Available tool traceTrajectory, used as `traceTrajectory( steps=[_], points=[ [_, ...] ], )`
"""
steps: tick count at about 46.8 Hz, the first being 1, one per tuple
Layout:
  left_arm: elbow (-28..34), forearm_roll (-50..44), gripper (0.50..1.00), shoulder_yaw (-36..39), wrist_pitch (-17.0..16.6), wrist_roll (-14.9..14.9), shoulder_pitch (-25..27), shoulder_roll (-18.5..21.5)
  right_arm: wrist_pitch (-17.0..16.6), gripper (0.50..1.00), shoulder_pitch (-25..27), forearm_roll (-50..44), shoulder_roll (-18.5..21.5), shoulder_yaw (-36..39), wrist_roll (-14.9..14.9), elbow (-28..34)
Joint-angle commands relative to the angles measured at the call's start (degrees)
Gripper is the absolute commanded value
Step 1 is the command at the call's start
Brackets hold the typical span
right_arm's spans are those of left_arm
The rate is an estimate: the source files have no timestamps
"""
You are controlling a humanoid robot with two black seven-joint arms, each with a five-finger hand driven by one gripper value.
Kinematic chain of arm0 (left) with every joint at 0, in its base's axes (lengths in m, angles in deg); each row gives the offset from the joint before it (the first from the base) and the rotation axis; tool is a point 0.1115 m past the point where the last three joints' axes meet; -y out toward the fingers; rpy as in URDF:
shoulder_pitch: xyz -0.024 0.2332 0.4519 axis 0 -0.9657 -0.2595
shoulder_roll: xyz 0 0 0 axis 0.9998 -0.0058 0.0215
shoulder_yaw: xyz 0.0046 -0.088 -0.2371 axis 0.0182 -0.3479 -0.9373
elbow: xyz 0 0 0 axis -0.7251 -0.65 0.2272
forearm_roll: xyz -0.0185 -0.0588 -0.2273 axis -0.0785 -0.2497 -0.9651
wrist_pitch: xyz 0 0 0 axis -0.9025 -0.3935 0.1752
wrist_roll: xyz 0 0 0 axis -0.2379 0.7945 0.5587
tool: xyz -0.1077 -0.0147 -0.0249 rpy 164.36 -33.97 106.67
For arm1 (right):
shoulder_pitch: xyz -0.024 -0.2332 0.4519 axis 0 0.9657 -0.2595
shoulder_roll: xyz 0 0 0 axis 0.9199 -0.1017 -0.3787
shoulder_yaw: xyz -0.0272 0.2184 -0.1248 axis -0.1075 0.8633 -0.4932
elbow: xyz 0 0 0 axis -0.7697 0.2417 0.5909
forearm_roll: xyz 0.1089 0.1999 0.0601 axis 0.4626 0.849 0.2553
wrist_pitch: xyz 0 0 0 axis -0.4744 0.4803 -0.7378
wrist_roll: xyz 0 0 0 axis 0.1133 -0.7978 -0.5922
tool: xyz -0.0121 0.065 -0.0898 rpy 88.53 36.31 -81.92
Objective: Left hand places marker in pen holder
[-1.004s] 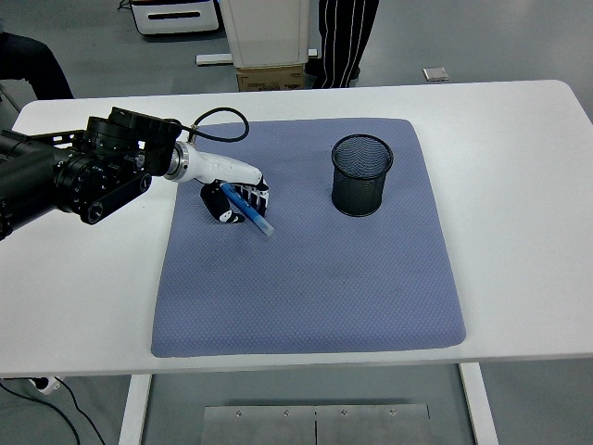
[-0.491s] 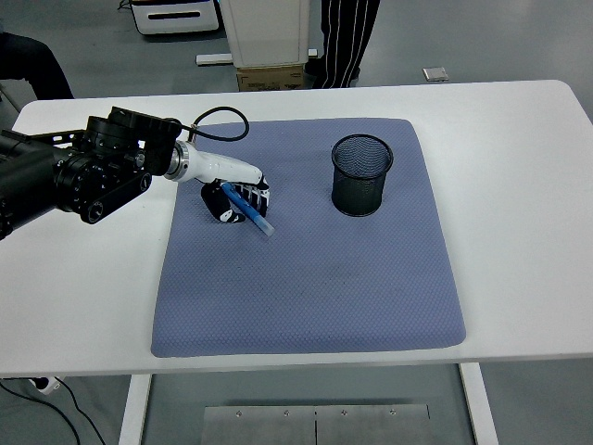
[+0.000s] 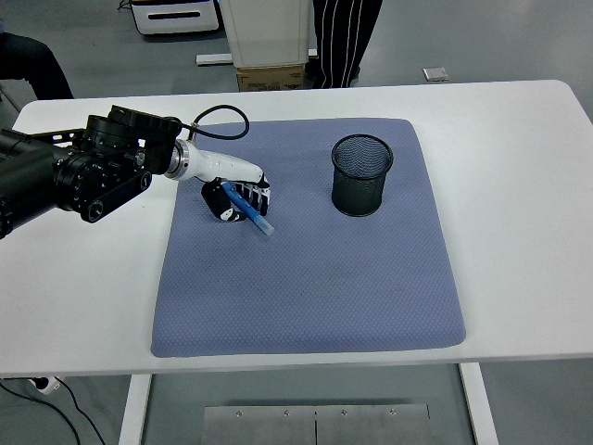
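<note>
Head view: left hand (image 3: pixel 237 197) low over blue mat (image 3: pixel 306 278), far-left part, fingers clenched round blue marker (image 3: pixel 248 211), which angles toward near-right. Mesh pen holder (image 3: pixel 361 174) upright on mat, well right of hand. White table (image 3: pixel 519 185) underneath.

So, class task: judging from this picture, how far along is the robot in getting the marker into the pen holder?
Done: the left robot hand has closed on the blue marker, low over the blue mat. In hand: the grasp, with the marker's tip poking out toward the lower right. Left: lifting it, carrying it right to the black mesh pen holder, which stands upright, and dropping it in.
</note>
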Motion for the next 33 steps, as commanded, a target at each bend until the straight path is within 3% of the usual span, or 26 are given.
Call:
traceTrajectory(
  steps=[1, 19, 33],
  points=[
    [0.0, 0.07, 0.587, 0.0, 0.0, 0.03, 0.0, 0.0, 0.01, 1.0, 0.0, 0.0, 0.0, -0.03, 0.01, 0.0],
    [0.0, -0.02, 0.508, 0.0, 0.0, 0.2, 0.0, 0.0, 0.01, 1.0, 0.0, 0.0, 0.0, -0.03, 0.01, 0.0],
    [-0.09, -0.02, 0.5, 0.0, 0.0, 0.2, 0.17, 0.09, 0.01, 1.0, 0.0, 0.0, 0.0, 0.06, 0.01, 0.0]
  ],
)
